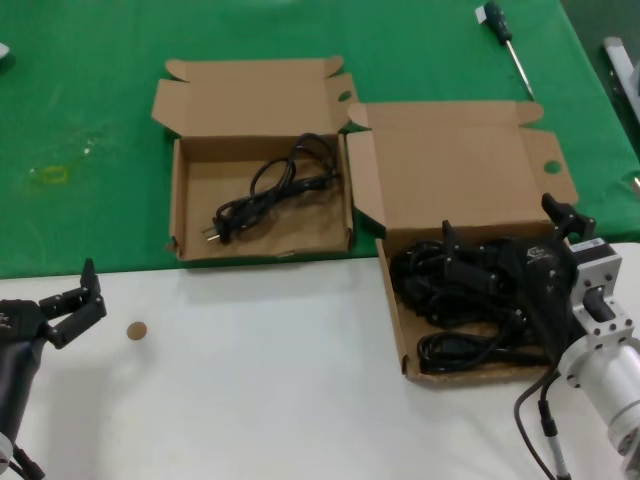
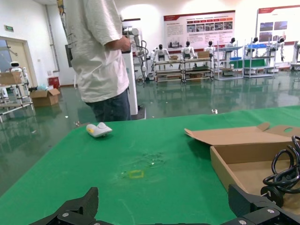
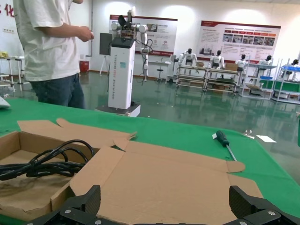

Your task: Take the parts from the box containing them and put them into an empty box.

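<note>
- Green cloth and white tabletop carry both boxes.
- Your right gripper hangs spread wide over the cords in the right box, holding nothing.
- One cord lies in the left box.
- Your left gripper waits open.
- Cords look light, floppy and tangle-prone; pinch a bundle's middle.

Both arms end in matte black grippers with angular, wedge-tipped fingers; the left gripper sits on a black wrist, while the right gripper is mounted on a silver machined block with visible screw holes, a pale cylindrical housing and a thin black cable
</note>
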